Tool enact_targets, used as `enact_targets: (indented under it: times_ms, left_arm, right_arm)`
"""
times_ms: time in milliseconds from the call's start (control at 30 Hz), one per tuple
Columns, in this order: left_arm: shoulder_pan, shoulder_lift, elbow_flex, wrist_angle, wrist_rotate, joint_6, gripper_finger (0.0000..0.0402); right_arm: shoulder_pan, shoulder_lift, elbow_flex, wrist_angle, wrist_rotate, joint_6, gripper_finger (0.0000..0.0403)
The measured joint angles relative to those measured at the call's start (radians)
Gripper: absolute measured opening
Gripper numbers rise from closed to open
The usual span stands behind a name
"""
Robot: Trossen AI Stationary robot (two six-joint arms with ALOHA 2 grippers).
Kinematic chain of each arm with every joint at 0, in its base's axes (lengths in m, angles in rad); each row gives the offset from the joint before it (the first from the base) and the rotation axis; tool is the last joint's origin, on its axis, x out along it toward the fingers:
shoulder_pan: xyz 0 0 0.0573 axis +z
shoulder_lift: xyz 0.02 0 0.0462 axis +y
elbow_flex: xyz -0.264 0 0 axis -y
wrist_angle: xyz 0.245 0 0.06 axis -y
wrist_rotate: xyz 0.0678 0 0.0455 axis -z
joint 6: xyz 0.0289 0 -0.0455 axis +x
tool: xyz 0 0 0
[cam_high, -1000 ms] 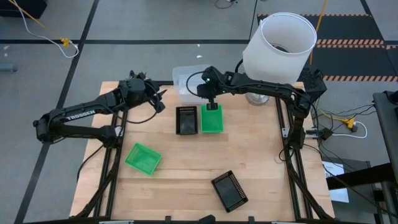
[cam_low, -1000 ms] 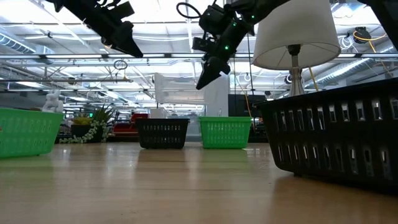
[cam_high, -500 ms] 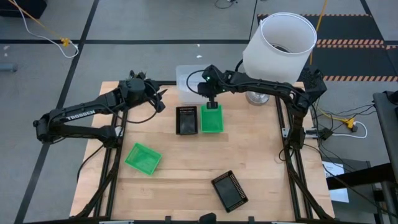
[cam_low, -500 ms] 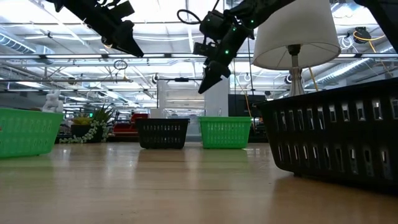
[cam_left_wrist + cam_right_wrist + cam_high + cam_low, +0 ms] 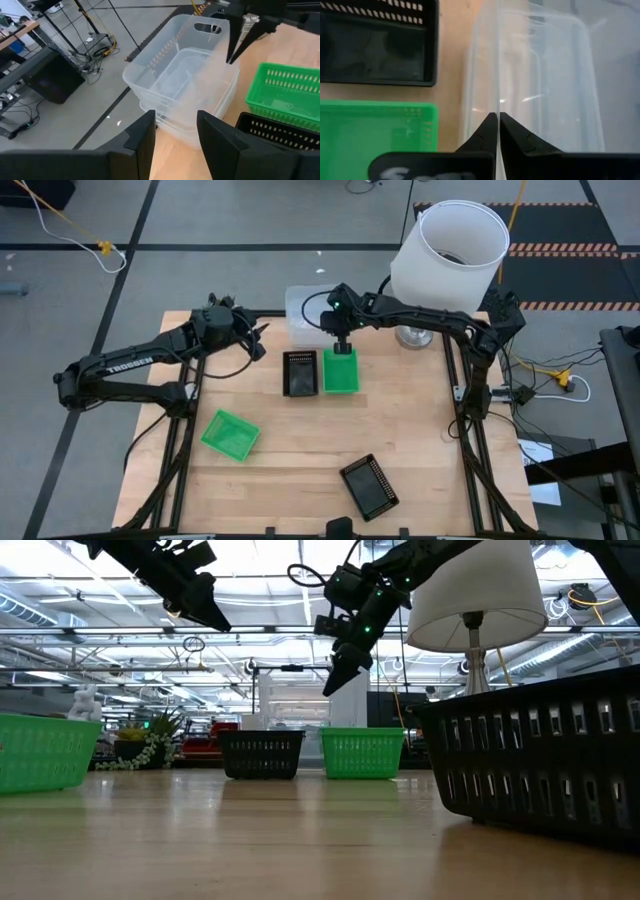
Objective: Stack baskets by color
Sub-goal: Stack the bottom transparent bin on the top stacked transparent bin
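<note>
Even, bright overhead light fills the scene; the worktop point(image 5: 300, 470) shows only soft, short shadows. In the low view, ceiling strip lights point(image 5: 300, 580) glare white and the nearest black basket point(image 5: 540, 760) looks slightly soft. The clear baskets point(image 5: 545, 75) appear hazy, with faint reflections.

the one piece of writing that reads clearly is the white word "trossen" on the dark forearm of the left arm point(image 5: 125, 363), seen in the high view. the right wrist view shows part of a pale marking on the dark body at its lower edge, cut off and unreadable. nothing legible shows on the baskets, the lampshade, the table or in the room behind.
</note>
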Motion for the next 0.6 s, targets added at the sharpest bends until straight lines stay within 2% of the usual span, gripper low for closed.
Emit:
enact_targets:
  times_ms: [600]
  left_arm:
    - [0.0,0.0,0.0,0.003,0.0,0.0,0.0145]
  right_arm:
    - [-0.005,0.0,-0.021,0.027,-0.049,0.009,0.0005]
